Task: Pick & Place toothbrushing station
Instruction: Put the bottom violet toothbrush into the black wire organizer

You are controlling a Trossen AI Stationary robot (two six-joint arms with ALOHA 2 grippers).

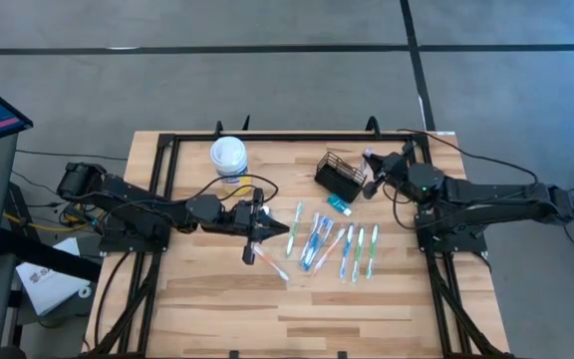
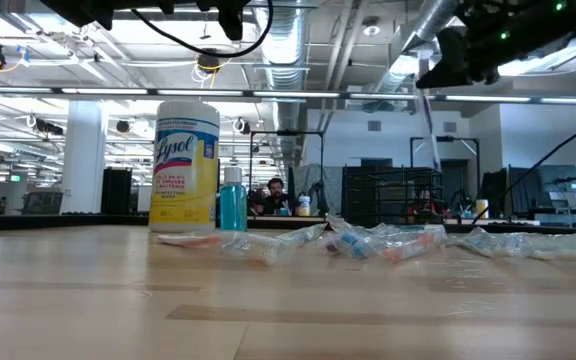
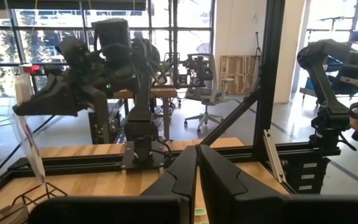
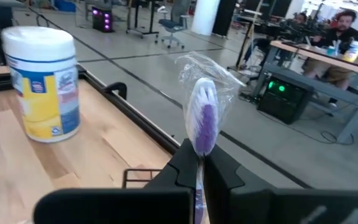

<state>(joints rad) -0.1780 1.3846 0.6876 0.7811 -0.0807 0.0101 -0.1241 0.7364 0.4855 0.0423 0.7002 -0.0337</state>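
Observation:
The toothbrushing station (image 1: 340,177), a black wire-mesh caddy, stands at the table's far right part. My right gripper (image 1: 372,163) hovers just right of it, shut on a wrapped toothbrush with a purple-and-white head (image 4: 204,118). From the left wrist view, that brush's clear wrapper (image 3: 30,146) hangs down above the caddy's wire rim (image 3: 17,205). High over the table's middle left, my left gripper (image 1: 257,229) is shut (image 3: 197,177), with nothing showing between its fingers. A pink wrapped toothbrush (image 1: 267,261) lies on the table below it. My right gripper pinches the wrapped toothbrush between its two fingers, on the handle just below the head (image 4: 199,163). The fingers come roughly level from the table's right and lie across the brush. The brush stands about upright, head up, lifted clear of the table and caddy.
A yellow wipes canister with a white lid (image 1: 228,157) stands far left of the caddy. Several wrapped toothbrushes (image 1: 332,244) lie in a row mid-table, a small teal item (image 1: 339,206) near the caddy. A black frame rail (image 1: 172,170) borders the table. Bare wood lies toward the near edge.

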